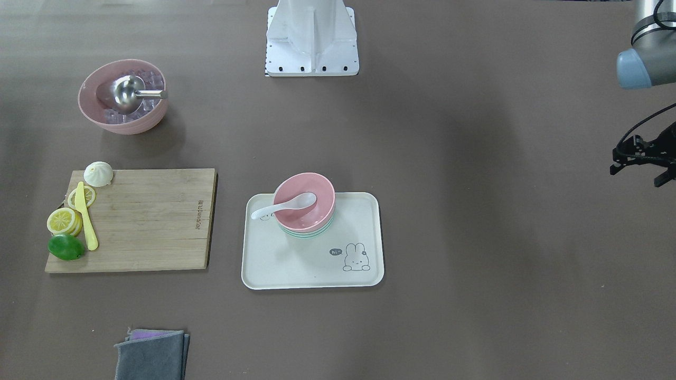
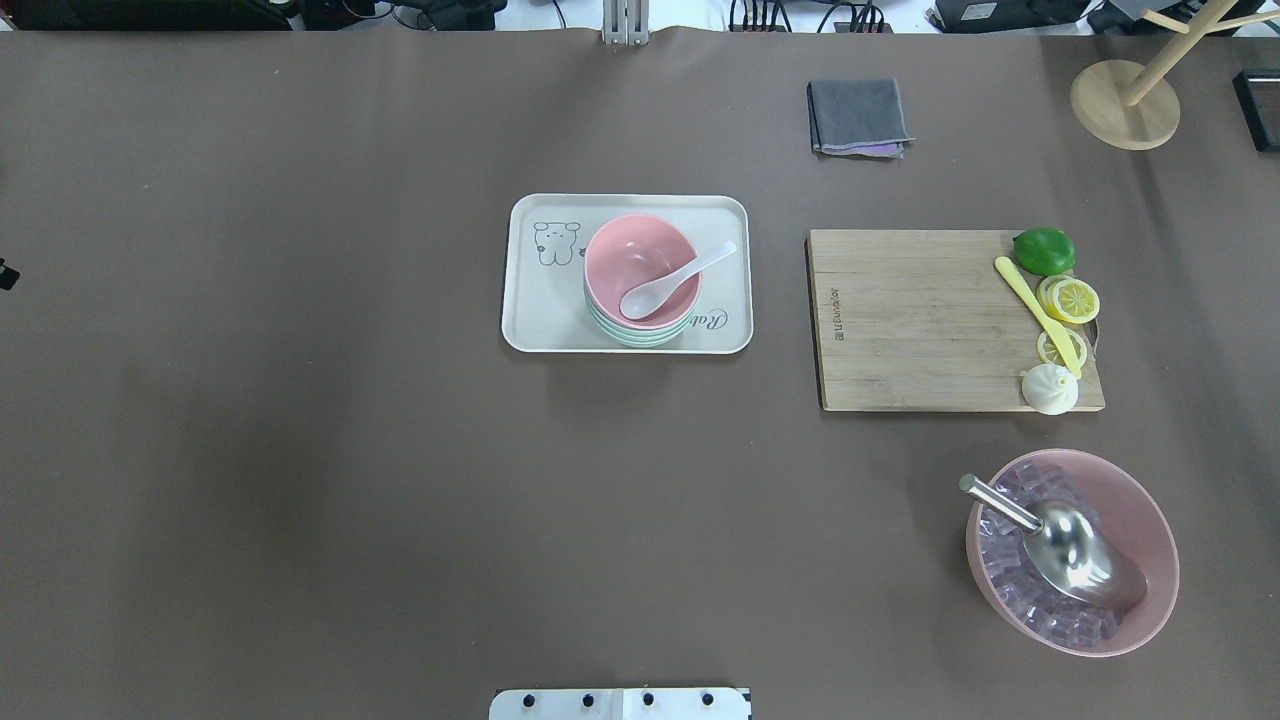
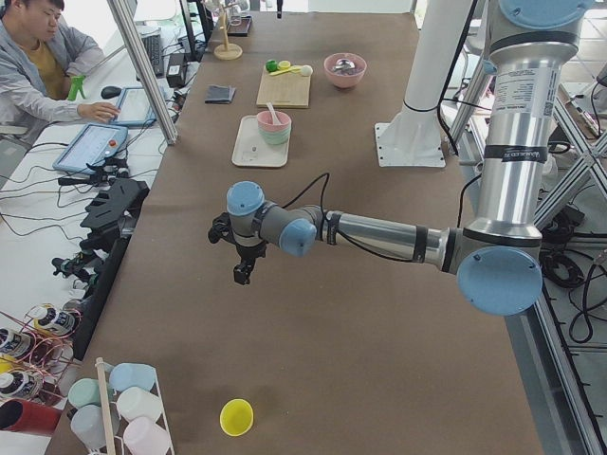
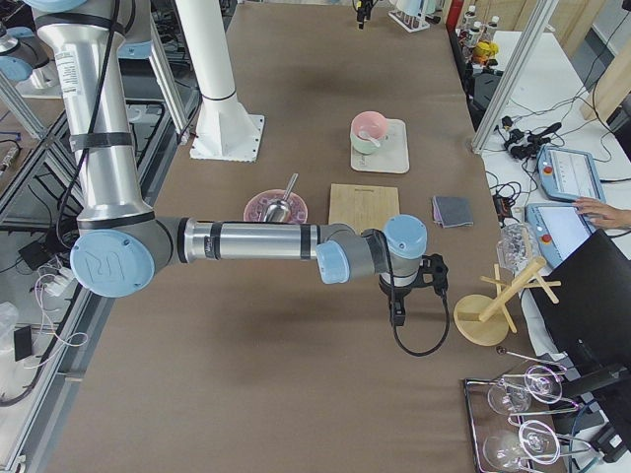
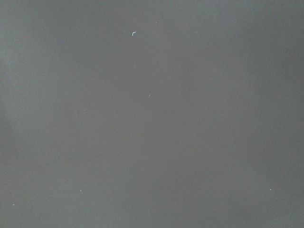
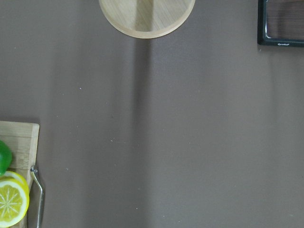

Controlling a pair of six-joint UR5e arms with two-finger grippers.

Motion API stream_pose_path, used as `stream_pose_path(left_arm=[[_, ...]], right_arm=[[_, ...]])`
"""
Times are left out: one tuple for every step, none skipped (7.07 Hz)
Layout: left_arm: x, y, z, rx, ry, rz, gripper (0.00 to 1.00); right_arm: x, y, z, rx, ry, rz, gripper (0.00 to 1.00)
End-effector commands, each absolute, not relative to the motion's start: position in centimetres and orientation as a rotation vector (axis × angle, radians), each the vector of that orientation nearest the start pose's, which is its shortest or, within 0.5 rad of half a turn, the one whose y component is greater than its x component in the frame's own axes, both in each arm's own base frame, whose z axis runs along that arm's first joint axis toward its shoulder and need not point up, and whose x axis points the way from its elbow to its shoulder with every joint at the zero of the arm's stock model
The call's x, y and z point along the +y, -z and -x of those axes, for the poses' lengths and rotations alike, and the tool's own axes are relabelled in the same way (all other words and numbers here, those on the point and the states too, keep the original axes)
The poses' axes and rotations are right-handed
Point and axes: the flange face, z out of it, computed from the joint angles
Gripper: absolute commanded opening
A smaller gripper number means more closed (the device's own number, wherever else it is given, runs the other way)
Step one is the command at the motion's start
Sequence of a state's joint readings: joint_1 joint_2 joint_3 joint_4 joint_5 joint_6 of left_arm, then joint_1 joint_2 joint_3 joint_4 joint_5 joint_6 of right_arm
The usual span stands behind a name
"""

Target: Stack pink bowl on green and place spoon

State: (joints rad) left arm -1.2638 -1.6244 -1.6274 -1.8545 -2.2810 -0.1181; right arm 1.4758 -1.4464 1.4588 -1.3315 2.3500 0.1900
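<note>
A small pink bowl (image 1: 312, 218) sits nested on top of a green bowl (image 1: 306, 234) on the white rabbit tray (image 1: 311, 269). A white spoon (image 1: 285, 207) lies in the pink bowl, its handle over the rim. The stack also shows in the overhead view: pink bowl (image 2: 640, 255), green bowl (image 2: 635, 338), spoon (image 2: 680, 280). My left gripper (image 1: 639, 177) hangs far off at the table's left end, fingers apart and empty. My right gripper (image 4: 399, 296) is far off near the wooden stand; I cannot tell whether it is open or shut.
A wooden cutting board (image 1: 153, 221) holds a lime, lemon slices, a yellow knife and a bun. A large pink bowl (image 1: 122, 119) holds ice cubes and a metal scoop. A grey cloth (image 1: 150, 353) and a wooden stand (image 2: 1125, 100) lie at the far edge.
</note>
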Motion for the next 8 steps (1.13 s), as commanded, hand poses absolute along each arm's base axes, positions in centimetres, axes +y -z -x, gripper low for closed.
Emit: stream_pose_path(left_arm=[[-52.8,-57.8,-9.5,0.767,-0.317,-0.218,0.98],[-52.8,-57.7,-9.5,0.767,-0.317,-0.219,0.98],[-52.6,-57.7,-9.5,0.767,-0.317,-0.219,0.98],[-52.8,-57.5,-9.6,0.766,-0.319,-0.224,0.98],[-52.7,-57.4,-9.5,0.766,-0.319,-0.225,0.98],[-52.8,-57.2,-9.5,0.764,-0.321,-0.23,0.98],[-52.6,-56.8,-9.5,0.767,-0.325,-0.238,0.98],[-52.5,-56.1,-9.3,0.765,-0.326,-0.249,0.98]], right_arm=[[-56.3,-62.3,-0.8,-0.801,0.014,-0.126,1.0],[-56.3,-62.3,-0.8,-0.801,0.015,-0.127,1.0],[-56.3,-62.3,-0.7,-0.801,0.015,-0.125,1.0],[-56.3,-62.3,-0.6,-0.801,0.017,-0.125,1.0],[-56.3,-62.3,-0.6,-0.801,0.017,-0.125,1.0],[-56.3,-62.3,-0.6,-0.801,0.017,-0.125,1.0],[-56.3,-62.3,-0.6,-0.801,0.015,-0.124,1.0],[-56.3,-62.2,-0.6,-0.801,0.016,-0.126,1.0]])
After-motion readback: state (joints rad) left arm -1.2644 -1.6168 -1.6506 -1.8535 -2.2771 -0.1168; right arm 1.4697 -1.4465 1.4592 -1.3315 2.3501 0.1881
